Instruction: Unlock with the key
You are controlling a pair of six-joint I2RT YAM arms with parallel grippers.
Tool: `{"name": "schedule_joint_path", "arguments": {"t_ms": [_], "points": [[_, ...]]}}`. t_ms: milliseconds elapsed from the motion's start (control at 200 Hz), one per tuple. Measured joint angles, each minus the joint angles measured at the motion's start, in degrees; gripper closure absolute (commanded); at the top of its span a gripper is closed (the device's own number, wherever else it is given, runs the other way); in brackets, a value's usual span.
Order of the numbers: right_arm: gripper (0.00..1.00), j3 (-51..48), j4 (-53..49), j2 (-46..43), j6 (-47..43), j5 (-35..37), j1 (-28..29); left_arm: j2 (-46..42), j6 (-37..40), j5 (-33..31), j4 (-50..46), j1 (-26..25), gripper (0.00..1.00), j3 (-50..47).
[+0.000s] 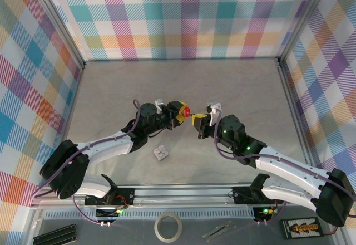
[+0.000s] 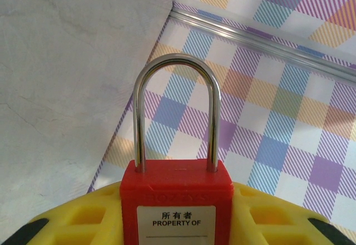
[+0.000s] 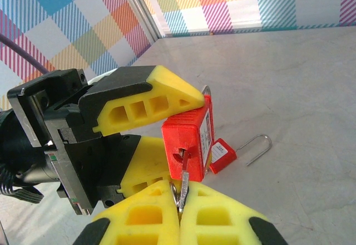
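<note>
Two yellow-fingered claws meet tip to tip above the middle of the pale grey bench (image 1: pixel 183 81), somewhat closer to its near edge. The left claw (image 1: pixel 182 112) is clamped around the body of a red plastic padlock (image 2: pixel 177 200), whose steel shackle (image 2: pixel 177 67) has both legs seated in the body. The right claw (image 3: pixel 179 194) is pinched tight on a small silver metal key (image 3: pixel 183 175). The key's tip is at the keyhole in the lock's underside; how deep it sits cannot be told. A second red padlock (image 3: pixel 222 153) with a wire shackle lies on the bench just beyond.
</note>
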Motion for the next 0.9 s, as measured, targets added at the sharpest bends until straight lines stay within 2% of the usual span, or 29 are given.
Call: {"name": "schedule_joint_path", "arguments": {"t_ms": [635,900], "points": [[1.00,-0.3,2.5,3.2,1.2,-0.3,0.1,0.0,0.6,-2.2,-1.4,-0.5,1.00,0.0],[1.00,1.7,2.7,7.6,-2.1,3.2,2.8,0.0,0.8,-5.2,-5.0,-0.5,1.00,0.4]]}}
